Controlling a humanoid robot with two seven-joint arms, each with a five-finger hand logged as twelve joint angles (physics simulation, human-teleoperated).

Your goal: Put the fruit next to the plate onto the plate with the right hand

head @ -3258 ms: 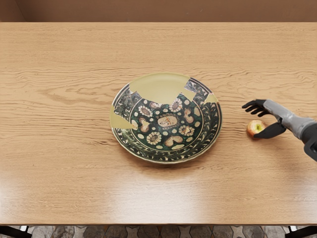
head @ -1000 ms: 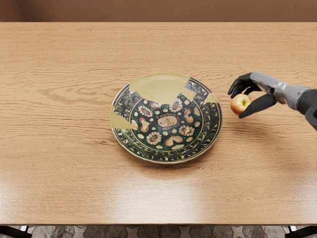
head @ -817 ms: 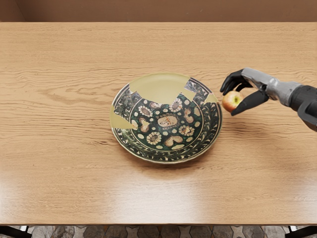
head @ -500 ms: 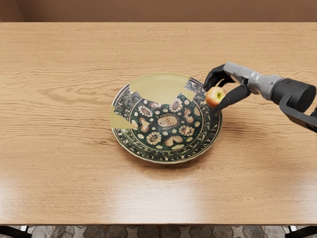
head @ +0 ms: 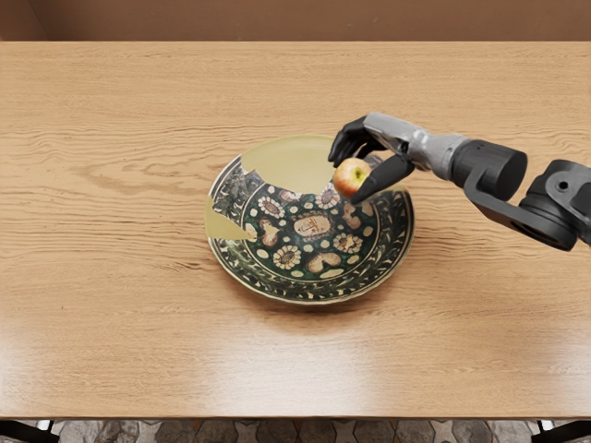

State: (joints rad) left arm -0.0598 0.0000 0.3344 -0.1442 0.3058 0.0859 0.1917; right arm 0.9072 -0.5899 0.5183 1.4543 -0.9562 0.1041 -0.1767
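We looked down on a broad wooden surface (head: 111, 305) with a plain brown wall behind it. The right hand (head: 369, 152) had its arm (head: 489, 175) reaching in from the right. It was clasped around the apple (head: 351, 175), with dark fingers (head: 346, 143) curled over the far side and the thumb (head: 386, 172) pressed against the near side. No left hand was in view.

The apple sat in the grip just under the fingertips. Directly beneath the hand lay the far right part of the plate (head: 277, 288). The plate's middle was ahead of the fingertips and somewhat nearer to us than the hand. We judged that the coming move depended on this: the apple was already over the plate, so it needed lowering more than carrying. We could not tell how high it hung above the plate.

The apple was small and round, red with a yellow flush, and had no long axis worth minding. The plate was dark and patterned, with flower medallions and pale yellow patches nearer its far and left rim.
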